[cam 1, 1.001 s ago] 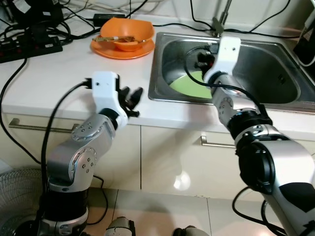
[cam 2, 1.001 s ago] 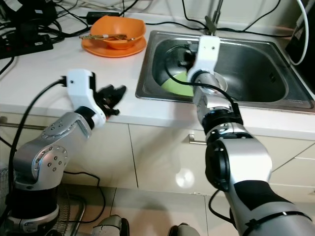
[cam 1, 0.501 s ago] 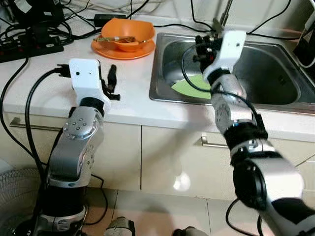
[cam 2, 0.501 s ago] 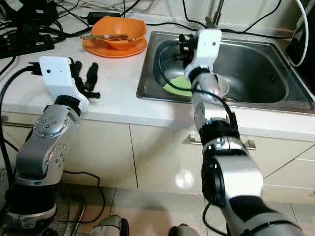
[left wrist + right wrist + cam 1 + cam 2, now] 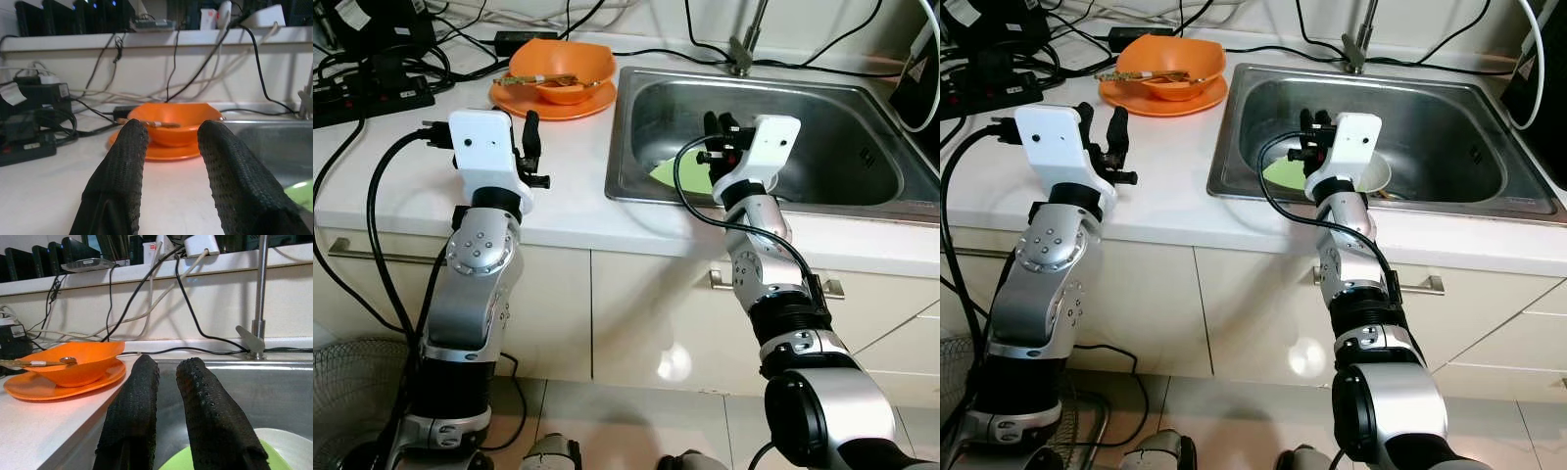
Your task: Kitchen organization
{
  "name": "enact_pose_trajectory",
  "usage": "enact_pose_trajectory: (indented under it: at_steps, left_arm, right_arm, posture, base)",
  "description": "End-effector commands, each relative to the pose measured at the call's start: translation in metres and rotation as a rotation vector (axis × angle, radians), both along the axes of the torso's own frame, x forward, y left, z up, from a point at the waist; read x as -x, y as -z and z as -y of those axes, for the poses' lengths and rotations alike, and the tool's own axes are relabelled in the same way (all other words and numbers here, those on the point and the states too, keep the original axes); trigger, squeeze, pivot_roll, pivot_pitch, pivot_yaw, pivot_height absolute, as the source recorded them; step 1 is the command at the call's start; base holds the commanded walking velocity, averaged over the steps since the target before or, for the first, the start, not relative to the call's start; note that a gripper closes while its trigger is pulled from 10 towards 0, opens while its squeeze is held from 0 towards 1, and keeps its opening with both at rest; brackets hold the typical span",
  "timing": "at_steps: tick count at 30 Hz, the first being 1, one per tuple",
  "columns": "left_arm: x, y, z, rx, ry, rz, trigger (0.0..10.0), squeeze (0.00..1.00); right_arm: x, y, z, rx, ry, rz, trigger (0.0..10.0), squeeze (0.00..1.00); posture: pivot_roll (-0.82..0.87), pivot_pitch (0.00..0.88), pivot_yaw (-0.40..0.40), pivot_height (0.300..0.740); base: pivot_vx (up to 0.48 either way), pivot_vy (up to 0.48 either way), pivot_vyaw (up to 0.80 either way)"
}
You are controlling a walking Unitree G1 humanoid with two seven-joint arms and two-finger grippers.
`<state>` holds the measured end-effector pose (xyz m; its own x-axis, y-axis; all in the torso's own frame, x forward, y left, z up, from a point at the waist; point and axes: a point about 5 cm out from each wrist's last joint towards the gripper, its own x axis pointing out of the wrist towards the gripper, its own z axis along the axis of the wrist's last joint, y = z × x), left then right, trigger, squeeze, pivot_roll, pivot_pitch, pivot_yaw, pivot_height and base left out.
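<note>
An orange bowl (image 5: 563,67) with a utensil across it sits on an orange plate (image 5: 548,98) at the back of the white counter (image 5: 401,157). In the steel sink (image 5: 842,108) lie a green plate (image 5: 1281,172) and a white bowl (image 5: 1377,174). My left gripper (image 5: 530,147) is raised over the counter in front of the orange bowl (image 5: 171,129), open and empty. My right gripper (image 5: 717,137) hovers over the sink's near left part above the green plate (image 5: 171,462), its fingers (image 5: 139,401) a narrow gap apart with nothing between them.
A faucet (image 5: 744,44) stands behind the sink. Black power strips (image 5: 372,93) and cables crowd the back left of the counter. A dark object (image 5: 922,69) stands at the right edge. Cabinet fronts with handles (image 5: 773,286) lie below, and a fan (image 5: 352,401) is on the floor.
My left arm has swung up so its gripper points toward the orange bowl. My right gripper has shifted only a little, above the sink's near left part.
</note>
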<state>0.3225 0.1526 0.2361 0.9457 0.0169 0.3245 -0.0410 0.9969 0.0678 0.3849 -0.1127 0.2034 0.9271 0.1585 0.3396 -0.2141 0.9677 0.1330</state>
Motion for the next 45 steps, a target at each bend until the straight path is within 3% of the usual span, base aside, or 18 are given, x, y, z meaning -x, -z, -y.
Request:
enact_pose_trajectory:
  at_steps: [1,7,11,18,27,45]
  left_arm:
    - [0.0,0.0,-0.001,-0.001,-0.013,0.01,10.0,0.0]
    - [0.004,-0.002,-0.002,-0.01,-0.019,0.059,10.0,0.0]
    - [0.008,-0.001,0.003,0.049,0.005,0.122,10.0,0.0]
    - [0.007,0.016,-0.005,-0.024,-0.04,0.113,10.0,0.0]
    - [0.005,0.036,-0.009,-0.032,-0.05,0.117,10.0,0.0]
    - [0.001,0.049,-0.011,-0.047,-0.06,0.111,10.0,0.0]
  right_arm:
    - [0.0,-0.005,-0.001,0.017,0.0,0.018,10.0,0.0]
    - [0.001,-0.021,0.003,-0.005,0.018,0.087,10.0,0.0]
    - [0.003,-0.023,0.004,-0.049,0.025,0.126,10.0,0.0]
    - [0.008,-0.018,0.006,-0.019,0.062,0.168,10.0,0.0]
    - [0.008,-0.002,0.004,-0.012,0.08,0.143,10.0,0.0]
    - [0.008,0.01,0.006,0.01,0.097,0.117,10.0,0.0]
  posture:
    - [0.07,0.048,-0.026,0.718]
    - [0.07,0.04,-0.029,0.718]
    - [0.07,0.034,-0.03,0.718]
    - [0.07,0.025,-0.029,0.718]
    - [0.07,0.016,-0.027,0.718]
    - [0.07,0.026,-0.031,0.718]
  base:
    - [0.0,0.0,0.0]
    - [0.23,0.0,0.0]
    - [0.284,0.0,0.0]
    - [0.114,0.0,0.0]
    - [0.0,0.0,0.0]
    - [0.0,0.0,0.0]
